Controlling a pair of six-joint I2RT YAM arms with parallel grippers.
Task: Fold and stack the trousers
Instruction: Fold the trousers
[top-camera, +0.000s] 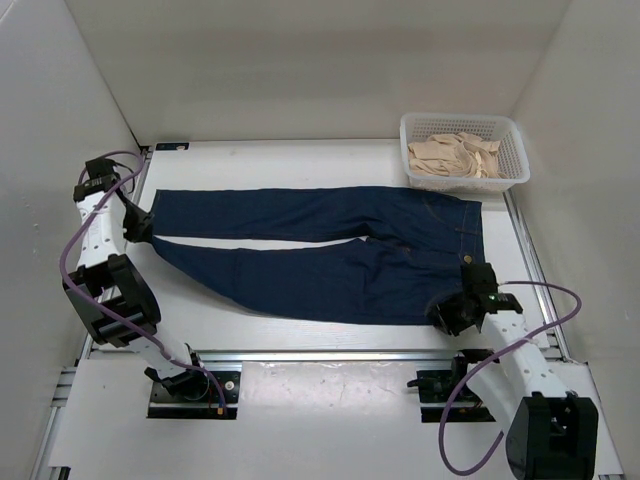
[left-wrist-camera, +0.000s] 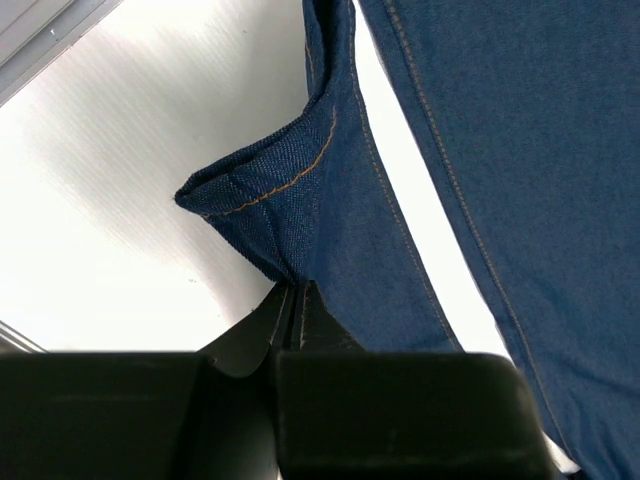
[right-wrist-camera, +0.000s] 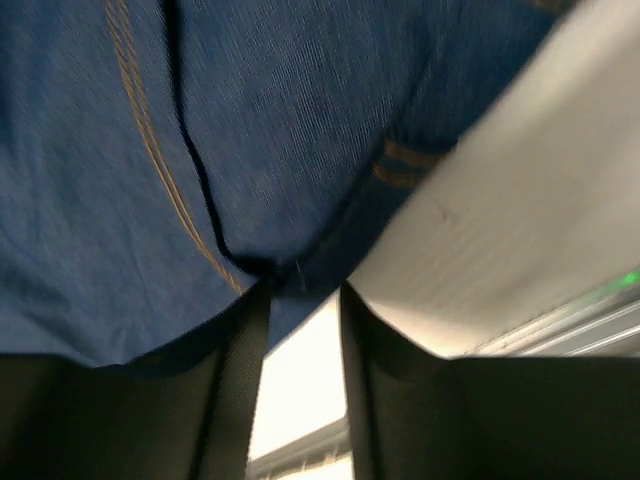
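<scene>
Black fingers (left-wrist-camera: 250, 340) of my left pincer (left-wrist-camera: 296, 300) fill the bottom of the wrist view, pressed together on a fold of dark denim. They have the cuff (left-wrist-camera: 265, 190) of the nearer leg nipped just behind its tan-stitched hem, so the hem lifts well off the white desk (left-wrist-camera: 120, 180).

My right pincer (right-wrist-camera: 303, 300) sits at the opposite end, at the near corner of the waist. Its fingers stand apart with a strip of desk showing between them, and the denim edge lies right at their tips. I judge it holds nothing yet.

From above, the trousers (top-camera: 320, 255) lie mostly flat across the desk, legs pointing to my left and waist to my right, just in front of the white basket (top-camera: 465, 186) of beige cloth (top-camera: 455, 155). Taking hold at both ends of the same long edge makes sense to me: with cuff and waist gripped together, I could carry the near leg over the far one in a single lengthwise fold without the cloth sagging or twisting. The right side must close first.
</scene>
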